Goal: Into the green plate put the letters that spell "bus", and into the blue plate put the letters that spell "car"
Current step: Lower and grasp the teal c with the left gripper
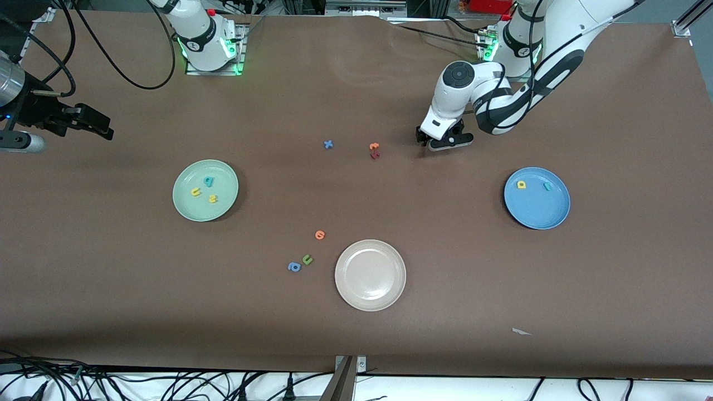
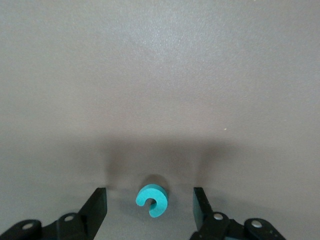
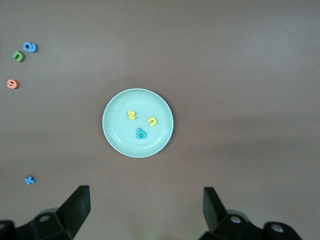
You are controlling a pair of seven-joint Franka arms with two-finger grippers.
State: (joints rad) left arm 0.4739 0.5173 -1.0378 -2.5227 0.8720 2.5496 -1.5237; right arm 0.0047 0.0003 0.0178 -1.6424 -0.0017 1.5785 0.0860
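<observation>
The left tool (image 2: 150,210) is low on the worktop (image 1: 356,334), fingers apart around the teal c (image 2: 152,200), not touching it. The right tool (image 3: 145,210) waits wide open, empty, above the green plate (image 1: 184,207) holding b, u, s. The blue plate (image 1: 537,214) holds the yellow a (image 1: 521,184) and the teal r (image 1: 547,186).

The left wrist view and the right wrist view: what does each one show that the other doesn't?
Only the left wrist view shows the teal c lying on the table between the open fingers of the left hand. Only the right wrist view shows the green plate holding the teal b, yellow u and yellow s, plus stray letters and the open right hand. Both show the brown table.
</observation>
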